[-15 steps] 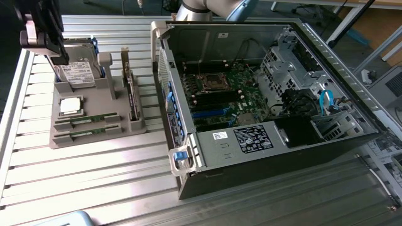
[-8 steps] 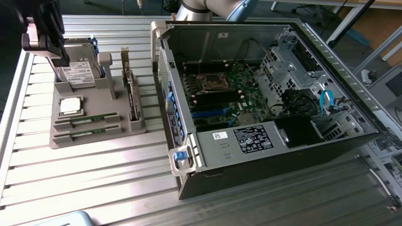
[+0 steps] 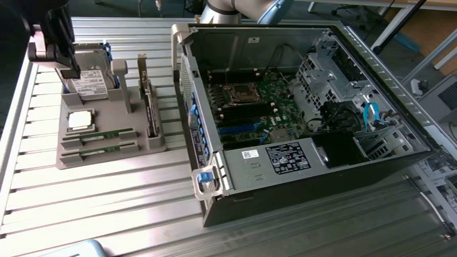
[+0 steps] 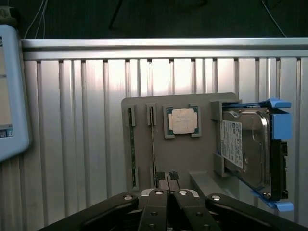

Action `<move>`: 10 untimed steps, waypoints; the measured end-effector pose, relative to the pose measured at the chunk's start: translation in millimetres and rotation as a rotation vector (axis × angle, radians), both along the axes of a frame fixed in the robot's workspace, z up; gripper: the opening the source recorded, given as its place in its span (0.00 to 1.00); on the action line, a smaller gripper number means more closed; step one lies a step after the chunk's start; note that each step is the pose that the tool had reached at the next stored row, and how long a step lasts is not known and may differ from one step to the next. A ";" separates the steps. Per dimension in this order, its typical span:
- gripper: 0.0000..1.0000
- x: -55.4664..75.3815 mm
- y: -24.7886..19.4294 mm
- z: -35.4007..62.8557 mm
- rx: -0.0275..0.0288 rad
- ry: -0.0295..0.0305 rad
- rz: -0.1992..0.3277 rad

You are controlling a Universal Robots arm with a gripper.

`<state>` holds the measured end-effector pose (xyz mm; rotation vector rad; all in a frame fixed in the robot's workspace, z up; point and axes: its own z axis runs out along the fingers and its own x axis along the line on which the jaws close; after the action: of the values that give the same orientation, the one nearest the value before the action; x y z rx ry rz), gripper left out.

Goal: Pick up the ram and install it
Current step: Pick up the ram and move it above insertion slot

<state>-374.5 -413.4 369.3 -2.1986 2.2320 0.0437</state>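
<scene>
Two ram sticks [image 3: 96, 136] [image 3: 96, 153] lie in slots at the near end of a grey holder [image 3: 107, 115] on the exterior view's left. In the wrist view they appear edge-on as thin green strips [image 4: 132, 154] [image 4: 153, 144]. My gripper [image 3: 70, 68] hangs high over the far left of the holder, near the hard drive. In the wrist view the gripper [image 4: 168, 177] is shut, its fingers pressed together with nothing between them, over the holder's edge and apart from the ram.
The holder also carries a hard drive [image 4: 245, 149] with blue rails, a silver CPU [image 4: 183, 120] and an upright expansion card [image 3: 149, 101]. An open PC case [image 3: 400, 96] with its motherboard [image 3: 264, 101] lies to the exterior view's right. A white device [image 4: 9, 96] sits on the slatted table.
</scene>
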 end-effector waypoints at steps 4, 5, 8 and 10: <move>0.11 0.0 0.0 -3.4 0.0000 0.0000 0.000; 0.11 0.0 0.0 -4.2 0.0000 0.0000 0.000; 0.11 0.0 0.0 -6.5 0.0000 0.0000 0.000; 0.11 0.0 0.0 -8.0 0.0000 0.0000 0.000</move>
<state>-374.5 -413.4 361.3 -2.1987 2.2320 0.0437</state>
